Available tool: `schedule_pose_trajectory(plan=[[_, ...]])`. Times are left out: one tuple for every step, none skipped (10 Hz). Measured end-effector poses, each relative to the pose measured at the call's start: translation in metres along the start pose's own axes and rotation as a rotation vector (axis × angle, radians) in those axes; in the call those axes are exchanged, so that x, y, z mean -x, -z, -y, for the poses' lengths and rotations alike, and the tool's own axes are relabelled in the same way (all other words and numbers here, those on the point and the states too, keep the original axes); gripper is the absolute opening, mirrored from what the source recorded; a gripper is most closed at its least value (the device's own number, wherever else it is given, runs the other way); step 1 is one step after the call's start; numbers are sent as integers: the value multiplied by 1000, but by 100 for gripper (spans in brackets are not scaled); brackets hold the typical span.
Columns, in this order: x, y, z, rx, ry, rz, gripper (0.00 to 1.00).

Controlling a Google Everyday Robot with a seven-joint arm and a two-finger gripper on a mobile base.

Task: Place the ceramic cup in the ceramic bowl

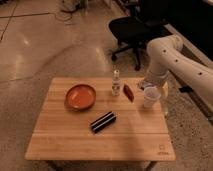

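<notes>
The white ceramic cup [151,97] stands upright near the right edge of the wooden table [60,140]. The orange-red ceramic bowl [81,96] sits on the left half of the table, far from the cup. My gripper [152,88] is at the end of the white arm that comes in from the right. It is well above the cup's rim, on its far side.
A small clear bottle [116,82] stands at the back middle of the table. A small red packet [129,92] lies between the bottle and the cup. A black striped bar [103,121] lies in the middle. A black office chair [131,30] stands behind the table.
</notes>
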Motion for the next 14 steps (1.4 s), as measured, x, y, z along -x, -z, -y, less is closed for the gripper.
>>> schedule_pose_trajectory(plan=[[0,0,0,0,0,0,80],[0,0,0,0,0,0,80],[0,0,0,0,1,0,80],[0,0,1,0,1,0,80],[0,0,0,0,1,0,80],[0,0,1,0,1,0,80],[0,0,0,0,1,0,80],[0,0,1,-1,0,-1,80],[-2,0,1,-5,-2,-2,80],[-11,-1,5,-25,-9,-8,80],[-25,-5,4,-45,-17,-14,80],[-37,-8,1,-58,-29,-19,80],[-50,-13,-4,-72,-43,-22,80],[-68,-19,-14,-88,-69,-26,80]])
